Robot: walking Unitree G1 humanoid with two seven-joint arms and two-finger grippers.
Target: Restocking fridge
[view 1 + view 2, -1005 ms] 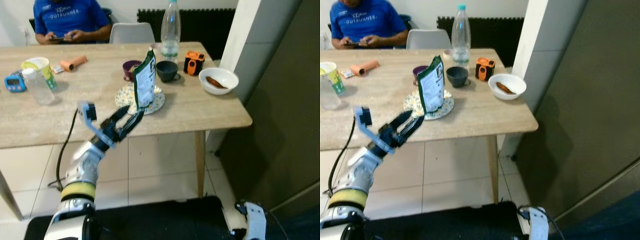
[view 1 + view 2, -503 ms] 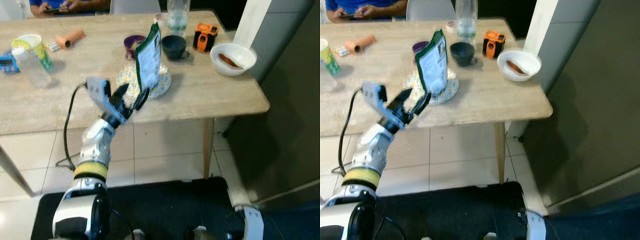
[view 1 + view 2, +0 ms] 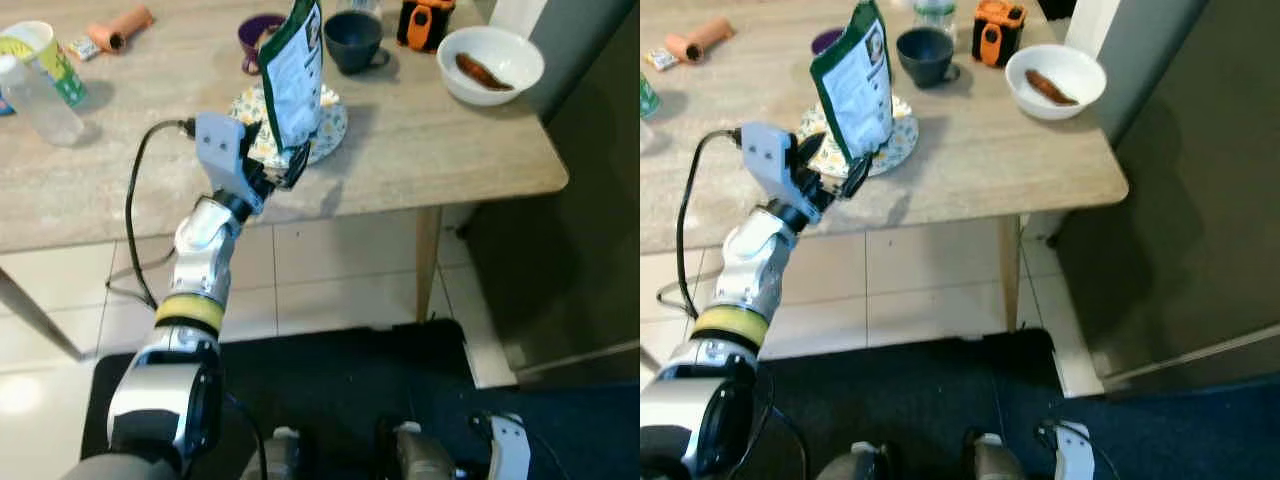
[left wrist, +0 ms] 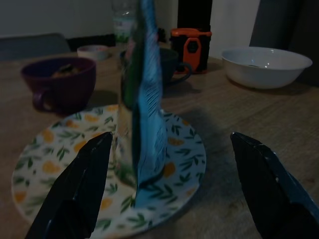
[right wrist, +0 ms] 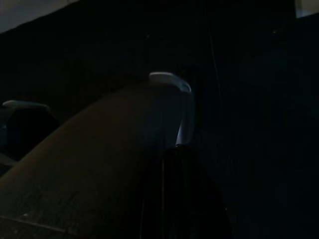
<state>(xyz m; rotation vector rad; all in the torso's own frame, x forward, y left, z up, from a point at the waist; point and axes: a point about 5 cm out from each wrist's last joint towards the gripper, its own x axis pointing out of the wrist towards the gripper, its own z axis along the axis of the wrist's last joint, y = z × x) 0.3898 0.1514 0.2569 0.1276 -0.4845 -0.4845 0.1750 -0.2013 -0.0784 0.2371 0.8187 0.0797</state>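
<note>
Ahead of the fingers: green pouch (image 3: 297,72), upright on a floral plate (image 4: 99,174) on the wooden table (image 3: 430,150).
Left gripper (image 3: 278,176): at the plate's near edge, spread wide, one finger (image 4: 75,194) on each side of the pouch's base, not touching it, holding nothing.
Beyond the pouch: purple cup (image 4: 60,82), dark mug (image 3: 353,40), orange device (image 4: 191,49).
Off to the gripper's right: white bowl (image 3: 490,62) near the table corner.
Right gripper: wrist view too dark; cannot tell its state.

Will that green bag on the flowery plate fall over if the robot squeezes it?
Probably not, if squeezed from both sides. The green bag stands tall and thin on the plate, so a nudge may tip it. It looks soft, so it likely bends between the left gripper's open jaws.
</note>
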